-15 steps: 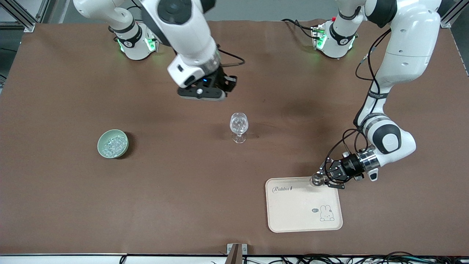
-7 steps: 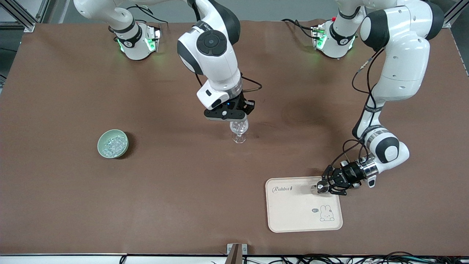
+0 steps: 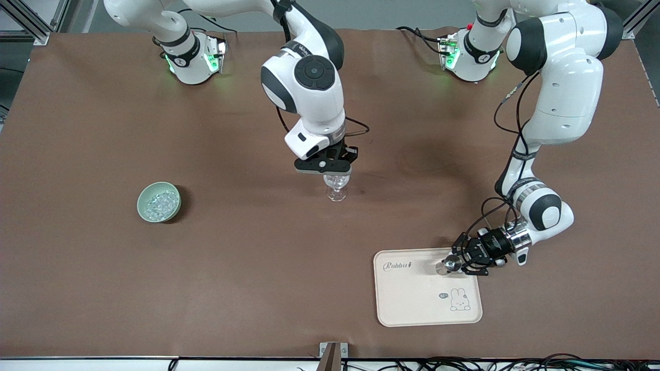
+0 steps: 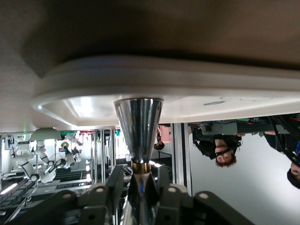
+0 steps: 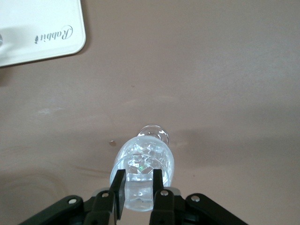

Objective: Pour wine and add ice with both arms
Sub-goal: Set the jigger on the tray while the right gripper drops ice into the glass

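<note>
Here the tiny silvery hourglass-shaped metal jigger stands on the cream rectangular tray with a rabbit drawing, near the tray corner toward the left arm's end of the table and farther from the front camera. The left gripper is opening around the jigger's narrow waist; in the left wrist view the black fingers stand apart on both sides of it and its flared cone points at the tray's pale raised rim. The left arm comes down from its base in a tall bend, its wrist lying low and nearly level just beside the tray.

The clear cut-pattern stemmed glass stands upright near the middle of the brown table. The right gripper is above the glass's bowl, its two fingers held over the top of the bowl with a narrow gap; they do not press on it. The right arm reaches down to it from above, wrist pointing straight down.

The small clear ice bits lie in the pale green round bowl, well apart from the glass, toward the right arm's end of the table.
</note>
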`<state>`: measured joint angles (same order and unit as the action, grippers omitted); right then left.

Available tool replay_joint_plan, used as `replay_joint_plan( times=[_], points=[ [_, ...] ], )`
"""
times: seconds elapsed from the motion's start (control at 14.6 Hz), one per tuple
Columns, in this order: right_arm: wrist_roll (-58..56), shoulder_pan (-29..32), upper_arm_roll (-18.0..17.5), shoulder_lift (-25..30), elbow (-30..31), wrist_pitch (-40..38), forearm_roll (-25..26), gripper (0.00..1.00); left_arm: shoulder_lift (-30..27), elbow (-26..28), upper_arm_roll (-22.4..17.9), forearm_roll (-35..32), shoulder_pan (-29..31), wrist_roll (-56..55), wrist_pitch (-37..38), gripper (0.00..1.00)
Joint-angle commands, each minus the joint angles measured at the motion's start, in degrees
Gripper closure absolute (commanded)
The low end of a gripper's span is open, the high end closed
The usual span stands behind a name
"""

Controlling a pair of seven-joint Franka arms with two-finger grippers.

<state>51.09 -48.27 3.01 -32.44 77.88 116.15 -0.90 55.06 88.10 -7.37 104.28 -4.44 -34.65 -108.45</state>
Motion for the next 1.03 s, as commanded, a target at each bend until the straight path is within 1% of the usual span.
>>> replay_joint_plan(
  times=[0.0, 0.14, 0.21, 0.27, 0.34, 0.41, 0.55, 0.62, 0.68, 0.82, 0.96],
  points=[
    [1.12, -1.12, 0.59, -0.34, 0.34, 0.22, 1.95, 0.98, 0.84, -0.74, -1.95, 2.15, -0.3, 1.7, 2.71, 0.0],
    [1.12, -1.12, 0.51, -0.34, 0.34, 0.13, 1.95, 0.95, 0.32, -0.3, -2.38, 1.63, -0.13, 1.43, 2.72, 0.0],
    [1.12, -1.12, 0.59, -0.43, 0.34, 0.22, 2.04, 0.94, -0.12, 0.31, -3.26, 1.19, -0.04, 1.08, 3.15, 0.0],
    [1.12, -1.12, 0.6, -0.52, 0.34, 0.57, 2.3, 0.89, -0.47, 0.84, -4.31, 1.01, -0.48, 1.34, 4.2, 0.0],
    [1.12, -1.12, 0.6, -0.52, 0.42, 1.01, 2.74, 0.87, -0.74, 0.93, -5.54, 0.31, -0.48, 1.43, 5.69, 0.0],
    [1.12, -1.12, 0.51, -0.52, 0.43, 1.01, 2.74, 0.85, -0.83, 0.93, -7.03, -1.96, -0.39, 1.34, 8.4, 0.0],
    [1.12, -1.12, 0.6, -0.52, 0.43, 1.1, 2.74, 0.8, -1.44, 0.32, -10.9, -8.01, -0.83, 1.43, 12.63, 0.0],
    [1.21, -1.12, 0.51, -0.52, 0.43, 1.01, 2.66, 0.72, -2.23, 0.14, -12.13, -11.96, -0.83, 1.52, 12.99, 0.0],
    [1.21, -1.12, 0.51, -0.61, 0.43, 0.92, 2.66, 0.69, -3.63, -0.12, -12.32, -16.17, -0.83, 1.26, 13.0, 0.0],
    [1.21, -1.56, 0.51, -1.13, 0.51, 0.92, 2.66, 0.6, -7.58, -3.44, -13.11, -25.05, -0.39, 0.82, 13.0, 0.0],
    [1.3, -1.74, 0.51, -1.22, 0.51, 0.75, 2.57, 0.45, -12.32, -5.22, -13.9, -32.36, -0.48, -0.67, 13.96, 0.0]
  ],
)
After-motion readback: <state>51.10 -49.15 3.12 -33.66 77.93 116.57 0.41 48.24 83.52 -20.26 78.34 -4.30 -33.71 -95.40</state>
